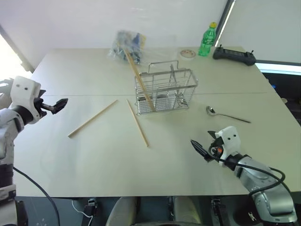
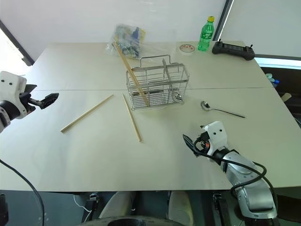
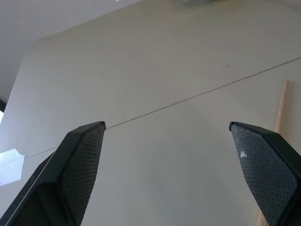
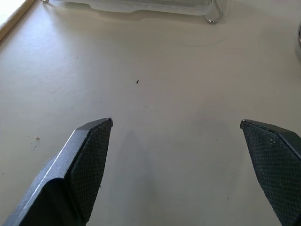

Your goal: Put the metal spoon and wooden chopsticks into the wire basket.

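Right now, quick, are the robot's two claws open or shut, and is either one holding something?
Left gripper: open, holding nothing.
Right gripper: open, holding nothing.

wire basket (image 4: pixel 141 5) mostly chopped off by the right wrist view's edge, just its base rim and a foot | chopstick (image 3: pixel 277 122) beside it runs out of the left wrist view | clear bag (image 1: pixel 126 44) behind basket: contents too blurry to tell

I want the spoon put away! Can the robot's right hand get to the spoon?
Probably yes. The right hand is open, and only bare table lies between it and the metal spoon; nothing blocks the way.
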### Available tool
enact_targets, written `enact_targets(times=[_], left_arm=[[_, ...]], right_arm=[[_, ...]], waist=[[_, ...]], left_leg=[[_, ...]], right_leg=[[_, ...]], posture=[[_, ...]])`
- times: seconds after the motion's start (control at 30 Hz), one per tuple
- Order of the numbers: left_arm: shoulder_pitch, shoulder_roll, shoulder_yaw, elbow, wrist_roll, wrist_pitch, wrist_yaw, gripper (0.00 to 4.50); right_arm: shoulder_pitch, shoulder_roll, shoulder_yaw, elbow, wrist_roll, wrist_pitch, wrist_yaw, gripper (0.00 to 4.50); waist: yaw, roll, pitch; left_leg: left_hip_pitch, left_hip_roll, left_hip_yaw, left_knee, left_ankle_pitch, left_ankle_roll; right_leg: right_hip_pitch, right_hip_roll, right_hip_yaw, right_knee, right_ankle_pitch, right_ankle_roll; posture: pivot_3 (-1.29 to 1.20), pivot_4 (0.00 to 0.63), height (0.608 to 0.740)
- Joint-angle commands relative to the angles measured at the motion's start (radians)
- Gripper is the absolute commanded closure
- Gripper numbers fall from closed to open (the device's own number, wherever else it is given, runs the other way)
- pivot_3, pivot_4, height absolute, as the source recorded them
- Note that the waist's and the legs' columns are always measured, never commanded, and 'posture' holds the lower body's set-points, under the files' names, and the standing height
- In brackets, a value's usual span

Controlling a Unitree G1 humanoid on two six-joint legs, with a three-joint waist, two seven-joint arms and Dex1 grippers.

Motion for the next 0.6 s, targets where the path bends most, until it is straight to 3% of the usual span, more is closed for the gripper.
enact_targets(times=[0.03, 0.17, 0.33, 0.47, 0.6], left_arm=[[0.012, 0.046, 0.001, -0.170, -0.102, 0.073, -0.110, 0.05], [0.094, 0.075, -0.006, -0.393, -0.271, 0.159, -0.273, 0.05], [0.065, 0.093, -0.029, -0.522, -0.453, 0.270, -0.355, 0.05], [0.004, 0.091, -0.116, -0.545, -0.481, 0.273, -0.383, 0.05], [-0.072, 0.060, -0.192, -0.512, -0.492, 0.276, -0.383, 0.05]], right_arm=[[-0.046, -0.080, -0.043, -0.038, 0.024, 0.022, 0.065, 0.00], [-0.111, -0.220, -0.092, 0.006, 0.060, 0.027, 0.196, 0.00], [-0.228, -0.403, -0.100, 0.153, 0.054, -0.051, 0.398, 0.00], [-0.398, -0.499, -0.027, 0.337, 0.032, -0.110, 0.558, 0.00], [-0.578, -0.514, 0.072, 0.567, -0.034, -0.194, 0.681, 0.00]], waist=[[-0.001, 0.000, 0.000], [-0.001, 0.001, 0.000], [0.000, 0.001, 0.001], [-0.003, 0.001, 0.001], [-0.008, 0.001, 0.001]], left_leg=[[0.000, 0.000, 0.000, 0.000, 0.000, 0.000], [0.000, 0.000, 0.002, 0.000, 0.000, 0.000], [0.000, 0.000, 0.006, 0.001, 0.000, 0.001], [0.000, 0.001, 0.007, 0.003, 0.000, 0.001], [0.001, 0.001, 0.008, 0.002, 0.000, 0.001]], right_leg=[[0.000, 0.000, 0.000, 0.000, 0.000, 0.000], [0.000, -0.001, 0.001, -0.001, 0.000, -0.001], [0.001, 0.000, 0.001, -0.001, 0.000, -0.001], [0.002, -0.001, 0.000, -0.001, -0.001, -0.001], [0.003, -0.001, 0.000, -0.002, 0.000, -0.002]], posture=[[0.00, 0.150, 0.713], [0.00, 0.150, 0.713], [0.00, 0.150, 0.713], [0.00, 0.150, 0.713], [0.00, 0.150, 0.713]])
